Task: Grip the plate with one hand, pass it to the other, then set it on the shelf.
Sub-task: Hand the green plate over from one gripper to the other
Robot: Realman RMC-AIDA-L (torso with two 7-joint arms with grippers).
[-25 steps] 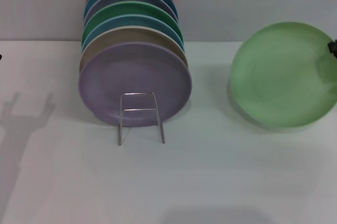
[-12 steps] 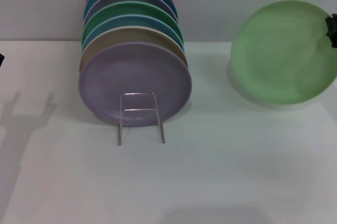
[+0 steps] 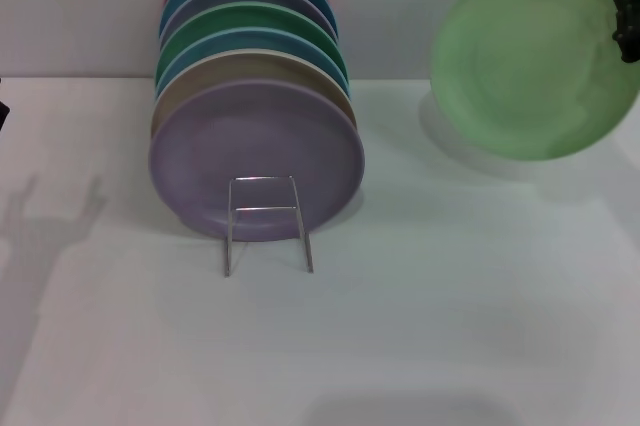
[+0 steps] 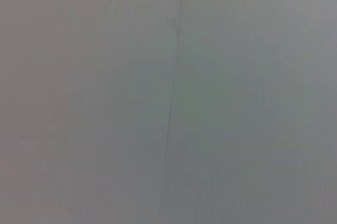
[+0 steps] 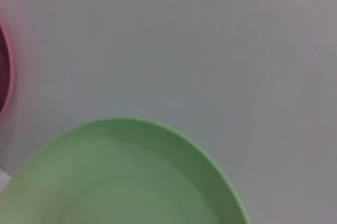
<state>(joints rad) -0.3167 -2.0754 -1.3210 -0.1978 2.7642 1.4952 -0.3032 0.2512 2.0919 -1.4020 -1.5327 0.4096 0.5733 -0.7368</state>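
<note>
The light green plate [image 3: 530,56] hangs tilted in the air at the far right, above the white table and in front of the back wall. My right gripper [image 3: 627,26] is shut on its right rim; only a black piece of the gripper shows at the picture's edge. The right wrist view shows the plate [image 5: 121,182] close up from its rim. The silver wire shelf [image 3: 265,221] stands left of centre, its front loop before a lilac plate [image 3: 255,146]. Of my left gripper [image 3: 2,111] only a dark sliver shows at the left edge.
Several coloured plates [image 3: 250,21] stand upright in the shelf behind the lilac one; the rearmost dark red plate [image 5: 4,66] also shows in the right wrist view. The left arm casts a shadow [image 3: 50,211] on the white table [image 3: 420,326]. The left wrist view shows plain grey surface.
The right gripper has lifted the green plate upward, from just above the table to in front of the wall. The shelf and its plates have not moved.
</note>
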